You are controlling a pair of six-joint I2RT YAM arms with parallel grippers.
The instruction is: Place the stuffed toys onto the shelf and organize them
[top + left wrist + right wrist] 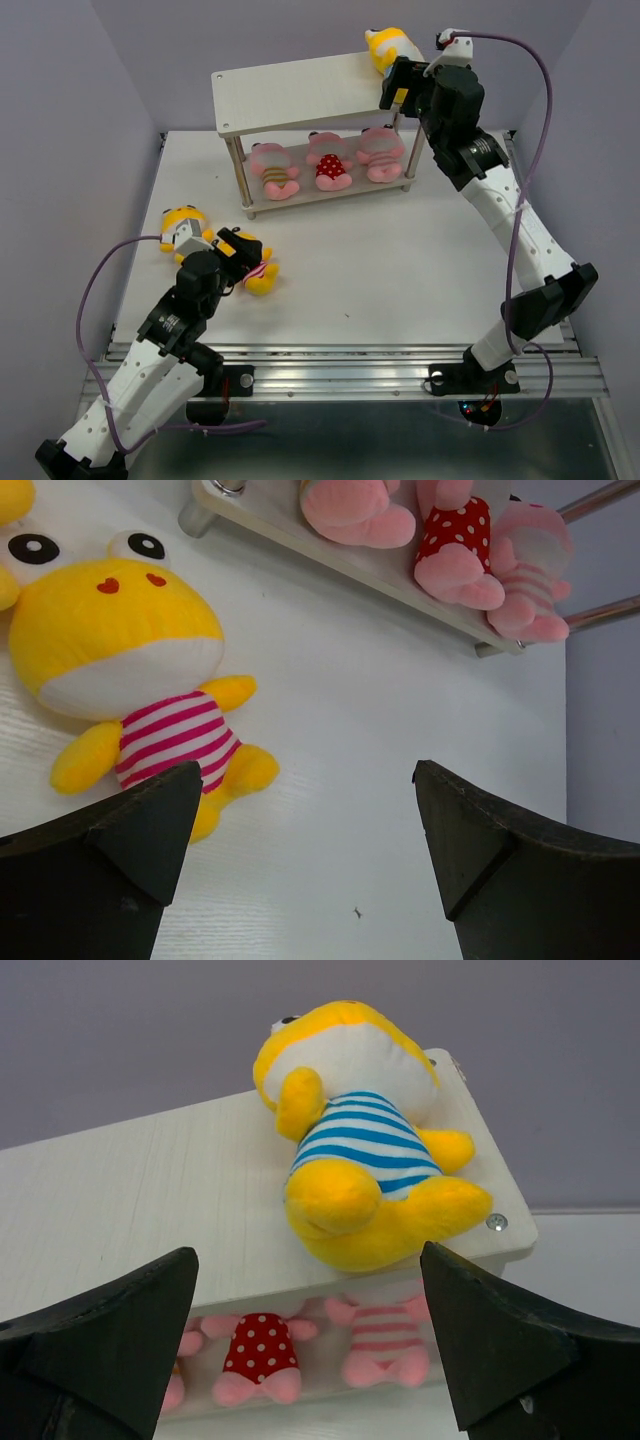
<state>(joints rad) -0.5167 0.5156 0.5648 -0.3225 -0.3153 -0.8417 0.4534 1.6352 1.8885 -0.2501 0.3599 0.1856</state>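
- While the left gripper point(305, 775) hangs over the smooth white table point(400, 260), its black wedge fingers point(150, 820) stand wide apart, nothing between them.
- Two soft plush toys lie on the table near it: a yellow toy point(180, 215), body hidden by the arm, and a pink-striped yellow toy point(130, 650), face up.
- shelf point(290, 90): two pale wood-grain boards on thin round legs.
- Lower tier, three in a row: yellow-striped pink toy point(272, 172), red dotted pink toy point(328, 168), pink-striped pink toy point(381, 160).
- Top board, right end: one blue-striped yellow toy point(360, 1145), lying down.
- right gripper point(310, 1260): spread wide just before that toy, holding nothing.
- Count: six toys, three yellow, three pink.
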